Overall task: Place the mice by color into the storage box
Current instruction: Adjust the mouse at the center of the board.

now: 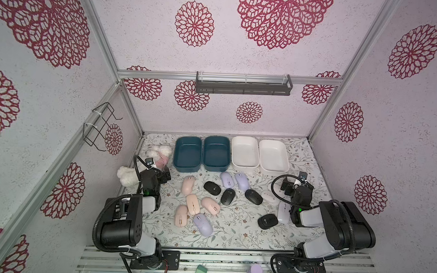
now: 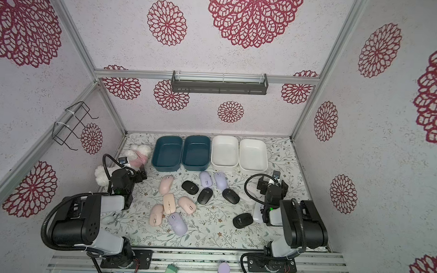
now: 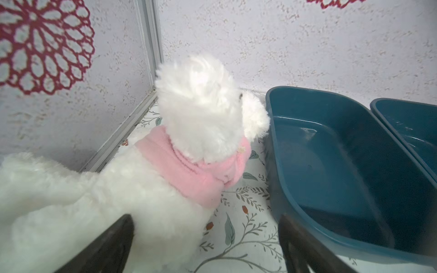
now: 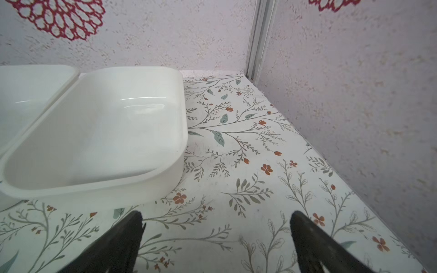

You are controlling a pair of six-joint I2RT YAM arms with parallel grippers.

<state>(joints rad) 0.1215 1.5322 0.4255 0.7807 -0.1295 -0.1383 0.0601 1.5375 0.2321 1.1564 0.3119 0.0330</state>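
Two pairs of fingers (image 3: 108, 243) are standing spread wide, and neither pair is gripping anything. Taking twelve o'clock as the back wall, the left gripper (image 3: 205, 227) is hovering at about nine. One of its fingers is showing against the fur of the plush dog (image 3: 196, 106), though I cannot tell whether it is touching. The other finger is sitting just beside the nearest of the teal boxes (image 1: 188, 153), which are standing at eleven.

All the mice are lying loose on the floral mat (image 1: 234, 232) in front of the boxes, with none inside.
- **Peach-pink:** Four peach-pink mice (image 1: 193, 203) are clustering at eight. Three are running roughly twelve to six and one is slanting ten to four; the rearmost is pointing its wheel end to twelve.
- **Lavender:** One lavender mouse (image 1: 203, 225) is lying eleven to five, just in front of the pink ones. Two lavender mice (image 1: 227, 179) are lying side by side near the boxes, also eleven to five.
- **Black:** Four black mice (image 1: 228, 196) are scattering across the middle at mixed angles.
- **Pale:** The pale mice (image 1: 270, 197) are lying at four, partly hidden by the right arm.

The white boxes (image 1: 245, 154) are standing at one. The right gripper (image 4: 217, 217) is hovering at three over bare mat, just beside a white box, with its fingers parted wide and touching nothing.
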